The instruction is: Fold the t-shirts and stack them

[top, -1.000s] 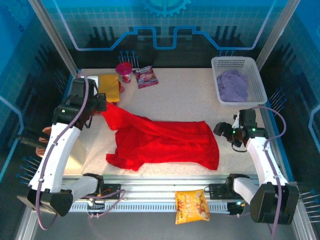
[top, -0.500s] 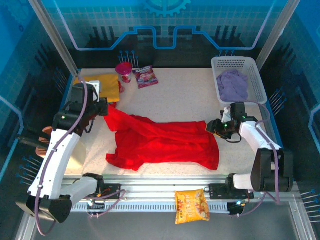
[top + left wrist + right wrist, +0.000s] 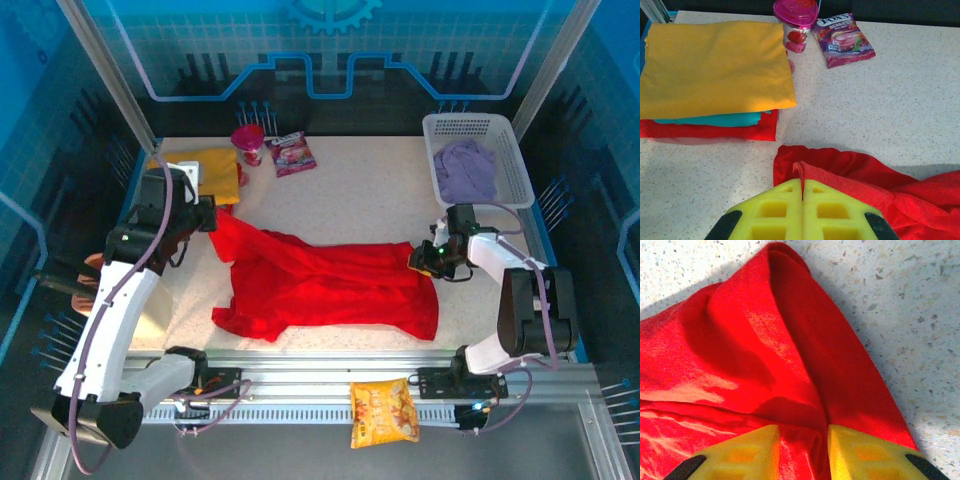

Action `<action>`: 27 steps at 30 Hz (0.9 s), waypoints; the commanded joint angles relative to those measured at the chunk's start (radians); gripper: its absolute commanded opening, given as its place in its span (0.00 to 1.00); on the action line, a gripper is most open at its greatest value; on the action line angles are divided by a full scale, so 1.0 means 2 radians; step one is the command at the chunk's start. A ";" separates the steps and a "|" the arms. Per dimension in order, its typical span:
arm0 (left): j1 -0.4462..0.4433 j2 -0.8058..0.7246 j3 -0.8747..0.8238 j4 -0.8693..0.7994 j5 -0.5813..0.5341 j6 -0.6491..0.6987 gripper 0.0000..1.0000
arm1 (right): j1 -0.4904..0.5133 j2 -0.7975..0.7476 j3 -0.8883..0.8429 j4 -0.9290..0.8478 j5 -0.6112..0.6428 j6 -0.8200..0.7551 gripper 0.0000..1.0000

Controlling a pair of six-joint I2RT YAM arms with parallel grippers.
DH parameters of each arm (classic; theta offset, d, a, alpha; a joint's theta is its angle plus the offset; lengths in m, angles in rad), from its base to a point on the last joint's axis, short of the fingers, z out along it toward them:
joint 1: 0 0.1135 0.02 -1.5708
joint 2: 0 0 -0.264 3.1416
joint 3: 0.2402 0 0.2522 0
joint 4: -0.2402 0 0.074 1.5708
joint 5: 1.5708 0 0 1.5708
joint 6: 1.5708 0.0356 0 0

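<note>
The red t-shirt lies crumpled on the table, taken up for spreading. One corner is clamped by the left gripper. The opposite edge is straddled by the right gripper, whose hold cannot be told. A firm pinch is needed next.

Loose t-shirt between folded stack and basket

Speckled pale table under me. The loose red t-shirt sprawls across it between my left gripper and right gripper. Beyond my left jaws a folded red shirt lies flat under the stack, then a pink cup and a berry sweets packet. Beyond my right jaws sits the white basket.
</note>
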 commanded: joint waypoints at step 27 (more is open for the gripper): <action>0.005 -0.033 0.004 0.010 0.012 0.027 0.00 | -0.010 -0.109 0.073 -0.038 0.025 -0.001 0.00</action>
